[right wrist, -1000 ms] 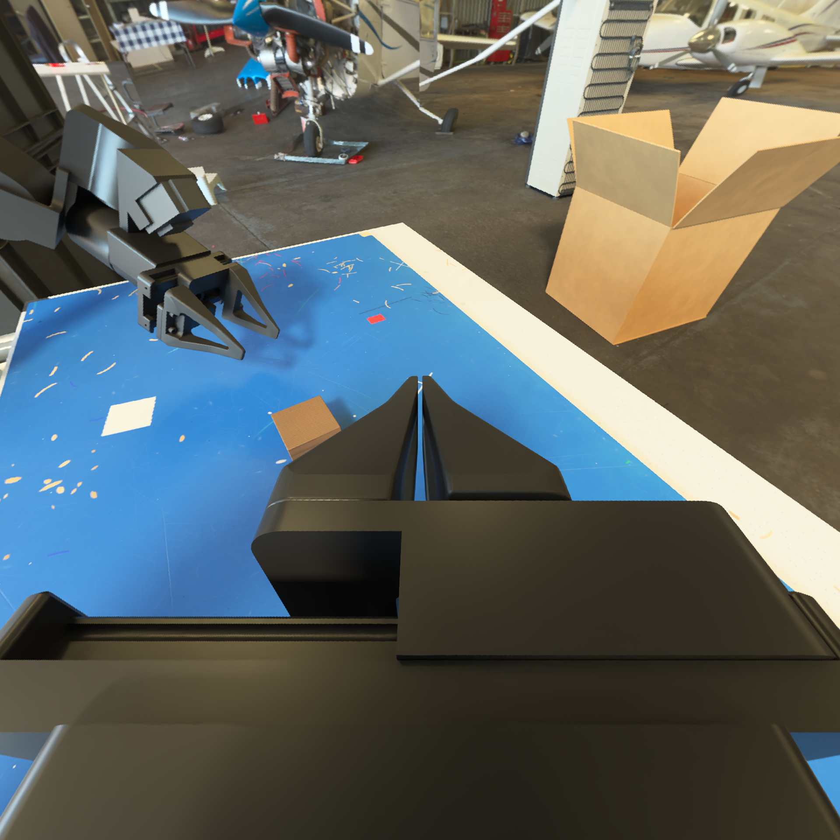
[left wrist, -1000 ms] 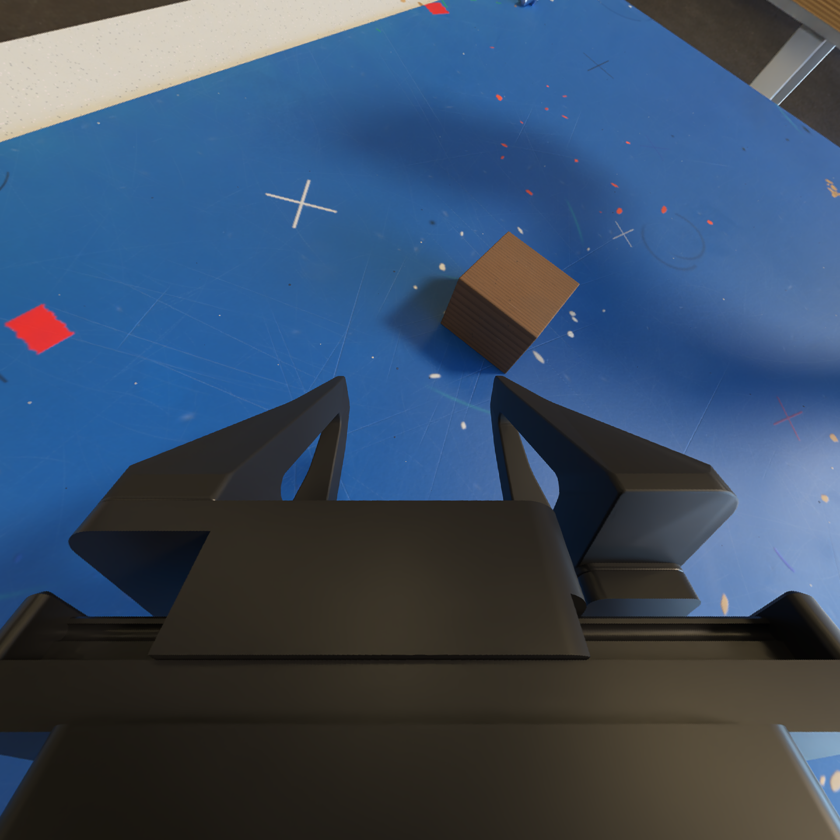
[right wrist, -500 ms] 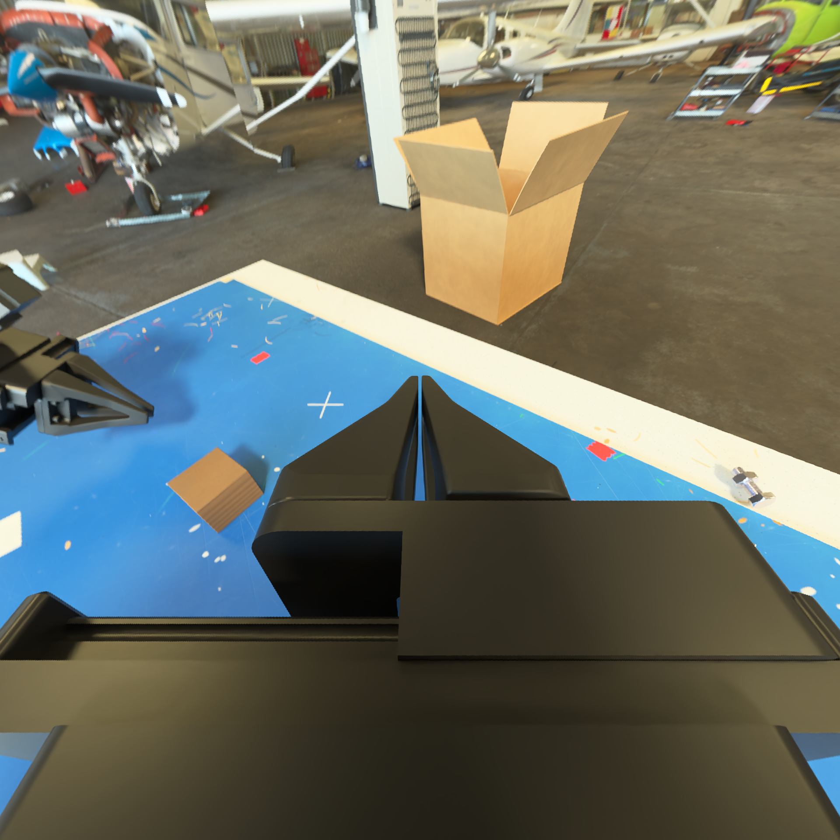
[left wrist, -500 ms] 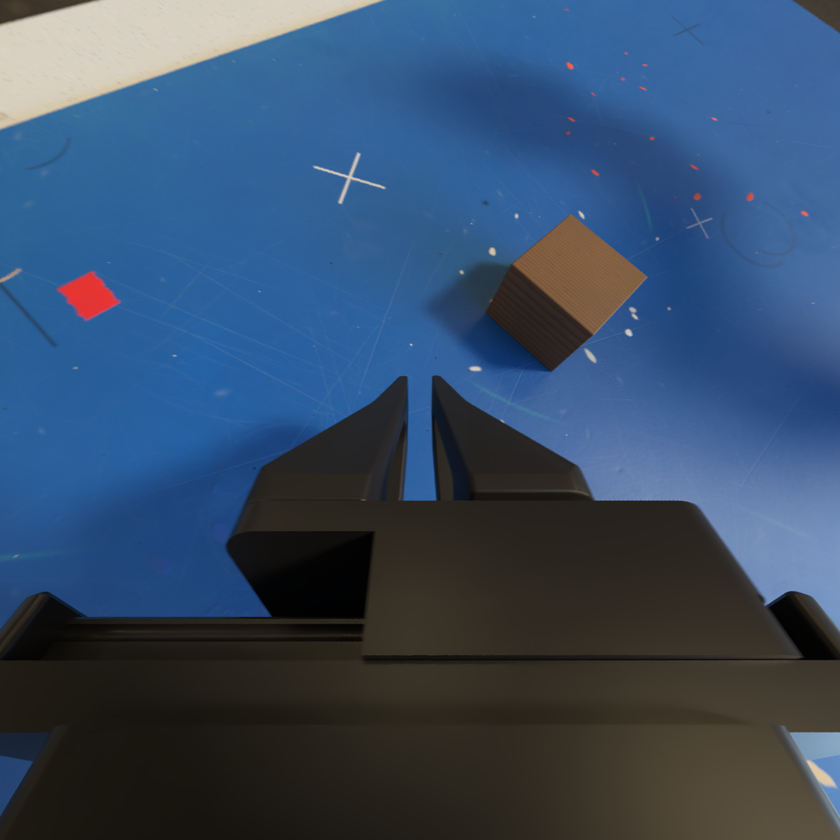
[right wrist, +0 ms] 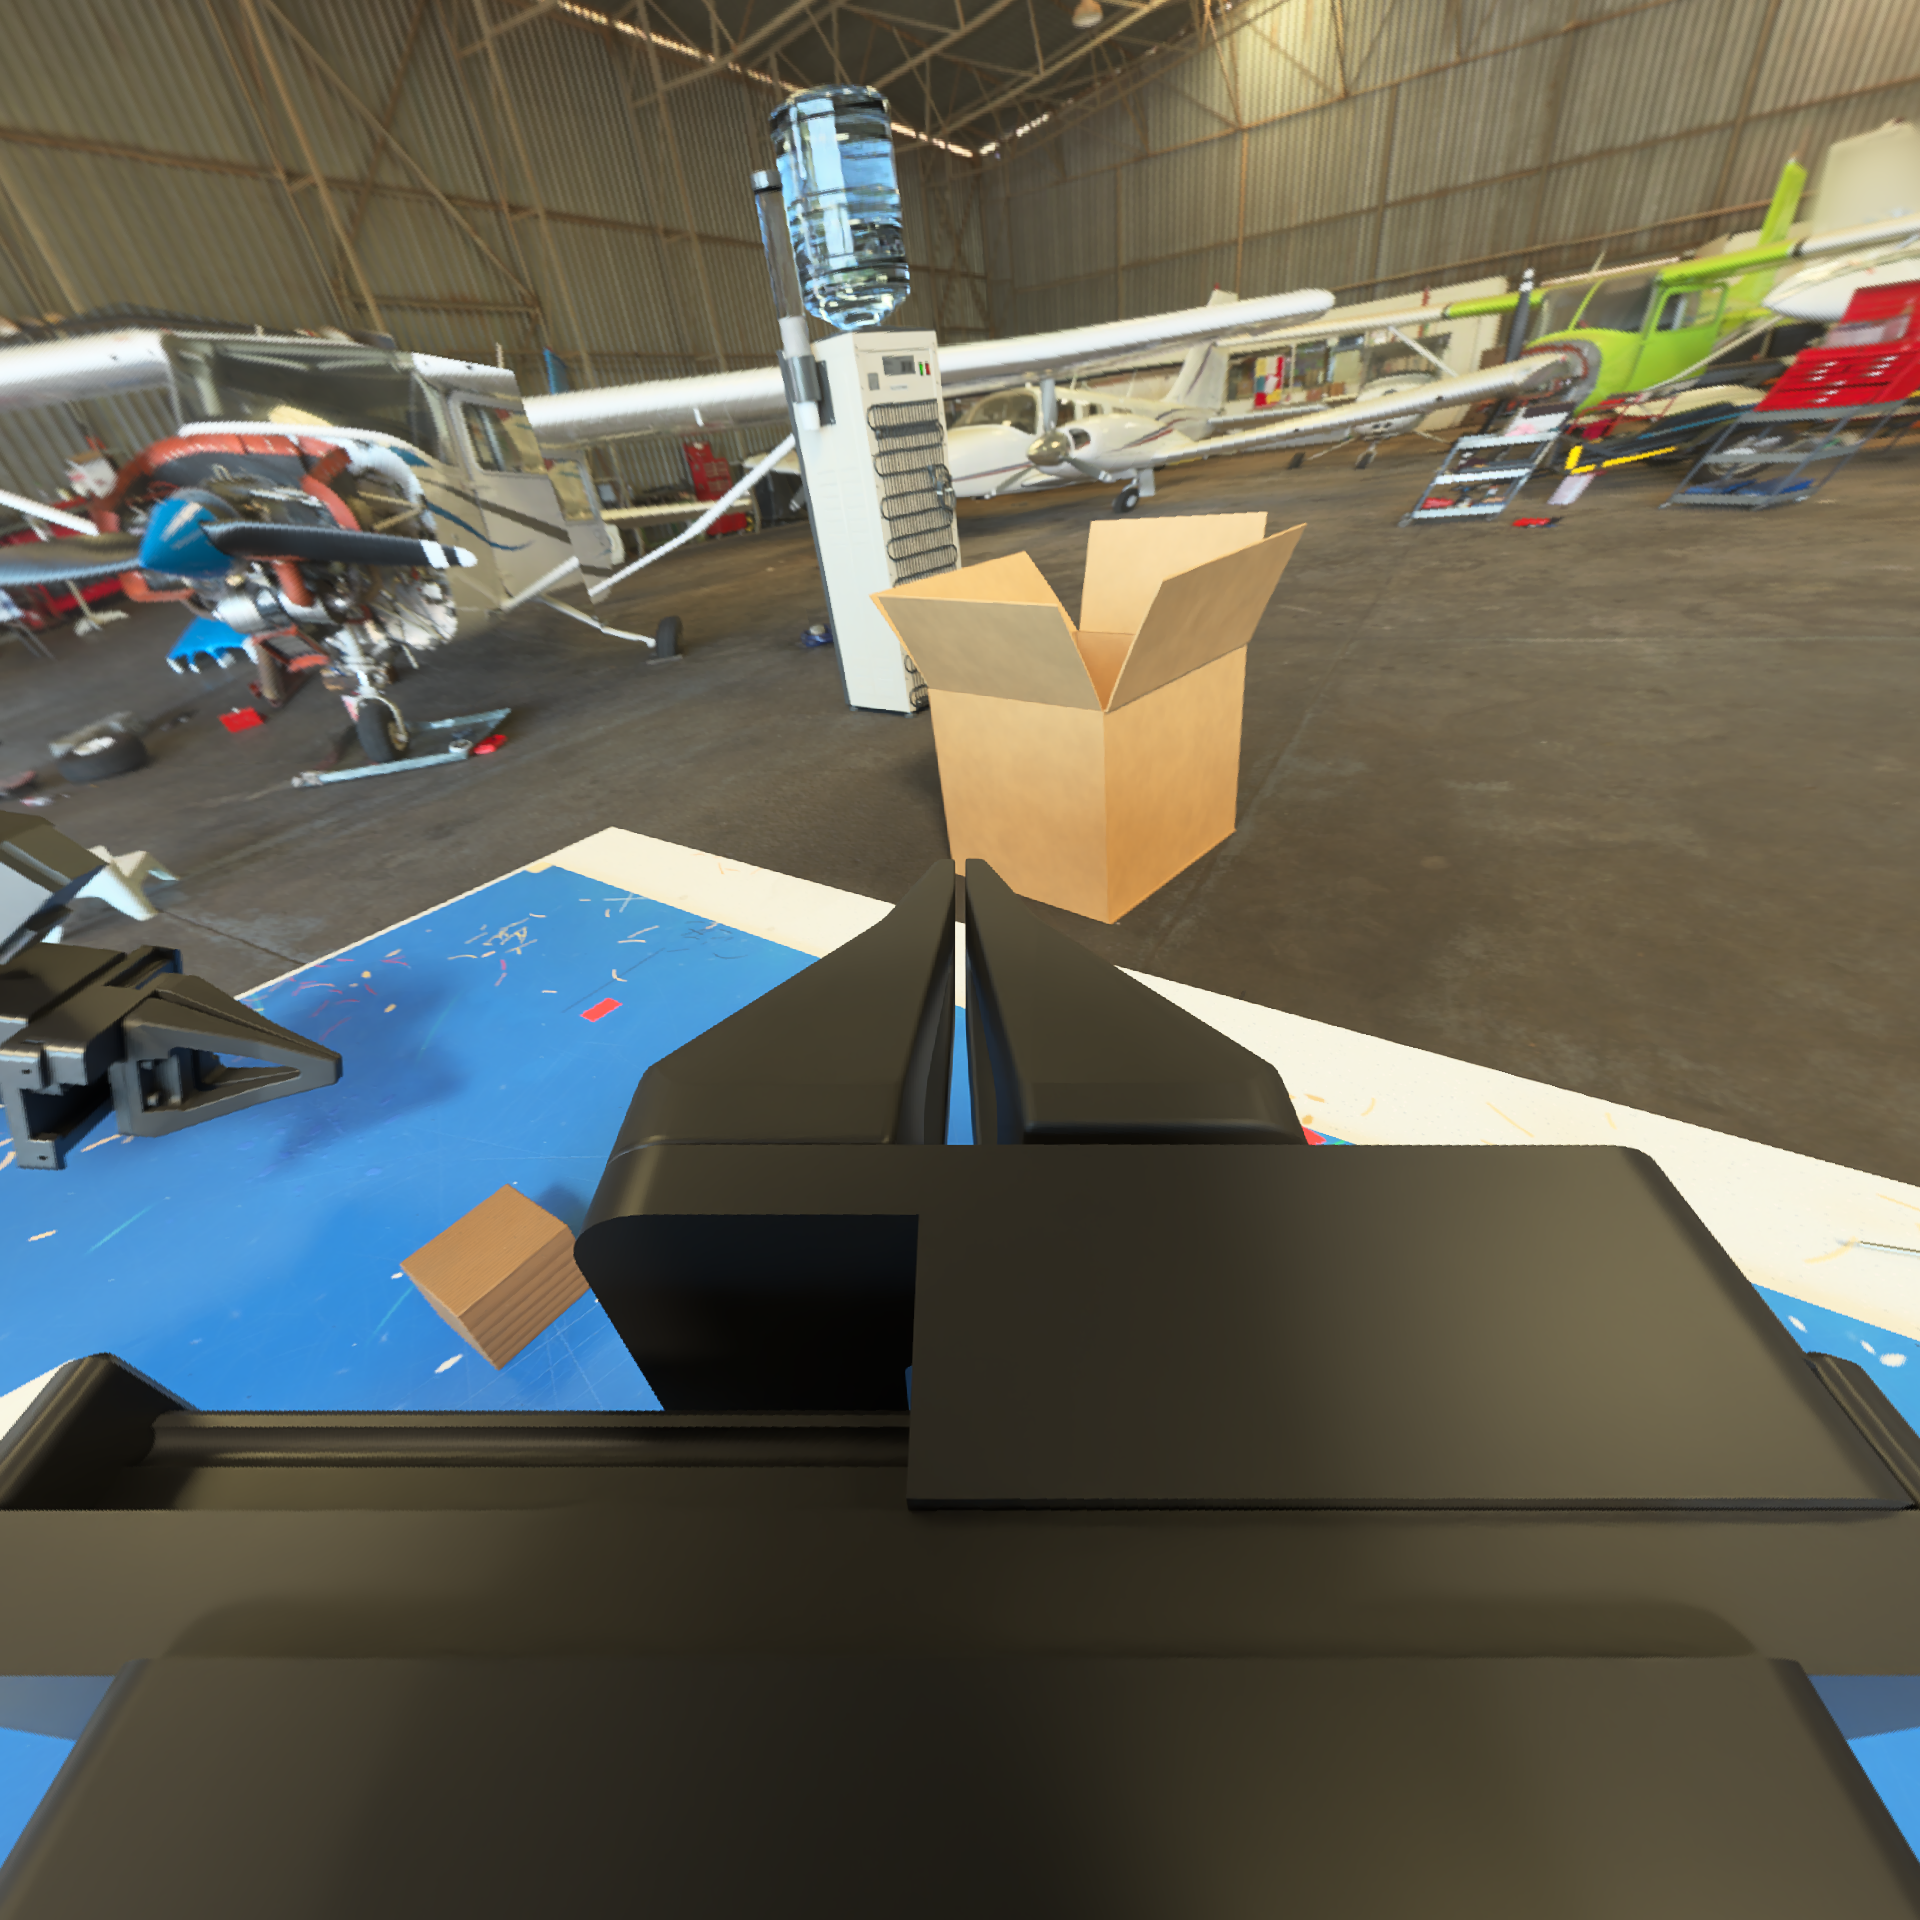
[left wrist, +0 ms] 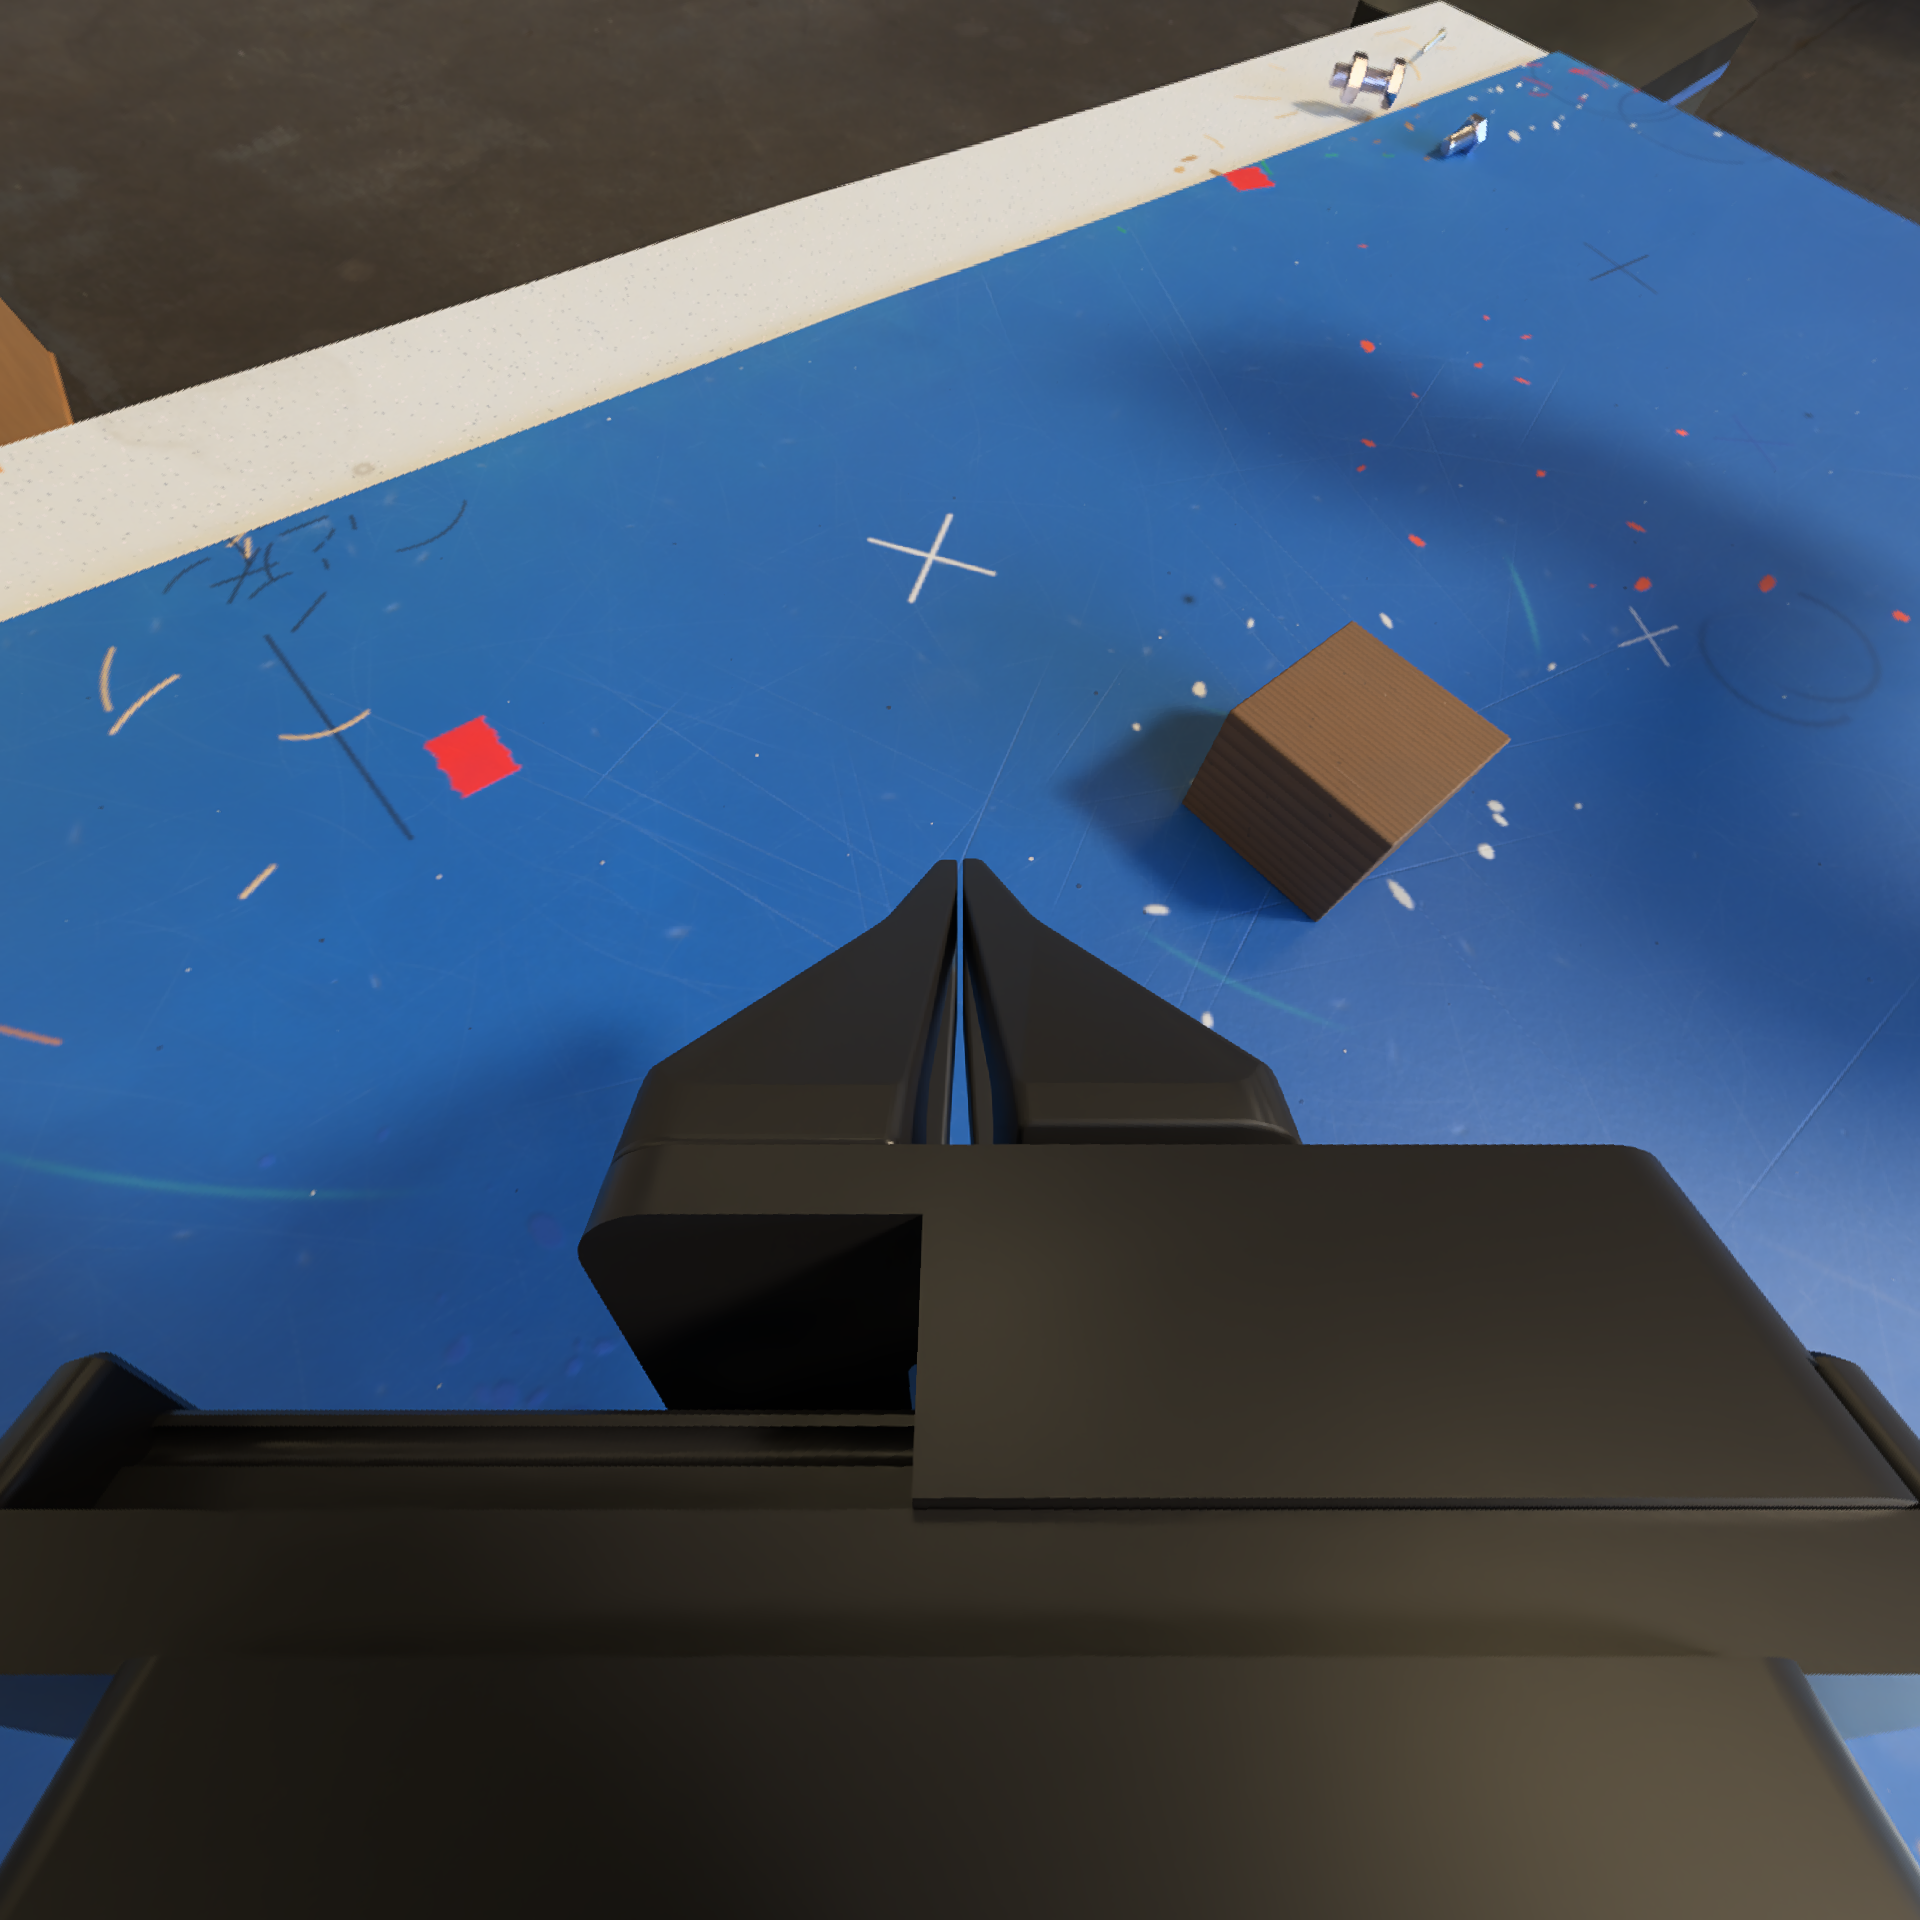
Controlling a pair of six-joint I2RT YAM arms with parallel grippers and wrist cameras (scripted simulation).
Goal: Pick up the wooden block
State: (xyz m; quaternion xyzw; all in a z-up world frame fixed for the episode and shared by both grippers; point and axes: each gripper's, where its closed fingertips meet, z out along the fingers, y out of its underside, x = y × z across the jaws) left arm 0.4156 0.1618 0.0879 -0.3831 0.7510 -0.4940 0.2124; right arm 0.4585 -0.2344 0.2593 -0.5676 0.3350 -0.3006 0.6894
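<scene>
The wooden block (left wrist: 1345,764), a brown cube, rests on the blue mat (left wrist: 727,644), ahead and to the right of my left gripper (left wrist: 959,864). My left gripper is shut and empty, above the mat and apart from the block. In the right wrist view the block (right wrist: 497,1273) lies low on the left, partly behind my right gripper's body. My right gripper (right wrist: 959,864) is shut and empty, pointing past the table edge. The left gripper (right wrist: 239,1065) also shows at the left of that view, shut.
A white table border (left wrist: 520,353) runs along the mat's far edge, with small metal bolts (left wrist: 1369,78) near its right end. Off the table stand an open cardboard box (right wrist: 1091,727), a water cooler (right wrist: 868,416) and parked aircraft (right wrist: 312,499).
My left gripper has closed from open and pulled back and left, so the block now sits farther right. The right wrist view has tilted up and swung, showing more of the hangar.
</scene>
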